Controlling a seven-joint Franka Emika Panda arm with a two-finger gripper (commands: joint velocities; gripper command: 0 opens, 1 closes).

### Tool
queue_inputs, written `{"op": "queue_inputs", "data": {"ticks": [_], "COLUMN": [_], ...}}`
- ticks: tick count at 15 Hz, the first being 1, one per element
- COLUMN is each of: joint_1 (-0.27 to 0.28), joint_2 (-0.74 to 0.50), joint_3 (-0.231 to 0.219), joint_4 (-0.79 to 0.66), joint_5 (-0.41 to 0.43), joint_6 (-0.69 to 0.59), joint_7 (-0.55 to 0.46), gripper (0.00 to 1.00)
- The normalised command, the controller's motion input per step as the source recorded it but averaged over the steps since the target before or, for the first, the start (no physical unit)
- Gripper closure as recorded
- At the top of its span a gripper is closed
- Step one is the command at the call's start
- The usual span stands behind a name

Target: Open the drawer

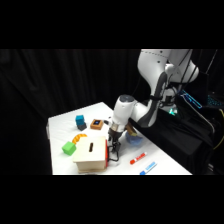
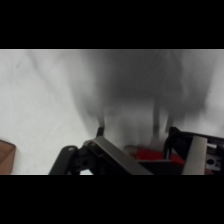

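Drawer point(image 1: 91, 159): red-fronted, set in a pale wooden box point(image 1: 90, 150), lower centre-left of the side view. The box is a plain squarish block with a short dark slot point(image 1: 91, 147) in its top face. A black loop handle point(image 1: 114, 152) projects from the box's right-hand face; that face is the red drawer front, seen at a slant and flush with the box, so the drawer is shut.

Gripper point(image 1: 115, 141): dark, descending from the white arm point(image 1: 150, 85), just above and right of the box, close to the handle. Whether it touches the handle cannot be told; its fingers are fully open. In the wrist view the gripper point(image 2: 150, 155) shows only as blurred black linkage with pale metal bars along the bottom edge, with something red between them; nothing there can be named.

Counter point(image 1: 62, 125): white, smooth, its near edge cut off at the bottom of the side view; a grey shadow covers much of it in the wrist view.

Surrounding items, side view:
- green cube point(image 1: 68, 148), left of the box
- orange piece point(image 1: 78, 138), just behind the box, partly hidden
- blue block point(image 1: 80, 120), further back
- small brown block point(image 1: 97, 124) with blue top
- red marker point(image 1: 137, 158) and a blue one point(image 1: 148, 167), right of the box
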Motion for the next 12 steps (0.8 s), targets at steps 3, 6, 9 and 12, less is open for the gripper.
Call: {"op": "queue_inputs", "data": {"ticks": [3, 6, 9, 12], "joint_1": [0.183, 0.231, 0.225, 0.133], "joint_2": [-0.3, -0.34, -0.37, -0.4], "joint_3": [-0.105, -0.154, -0.167, -0.132], "joint_4": [-0.48, -0.47, -0.42, -0.31], "joint_5": [0.162, 0.16, 0.135, 0.103], "joint_6": [0.14, 0.1, 0.05, -0.07], "joint_7": [-0.26, -0.26, -0.26, -0.28], "gripper": [0.0, 0.0, 0.0, 0.0]}}
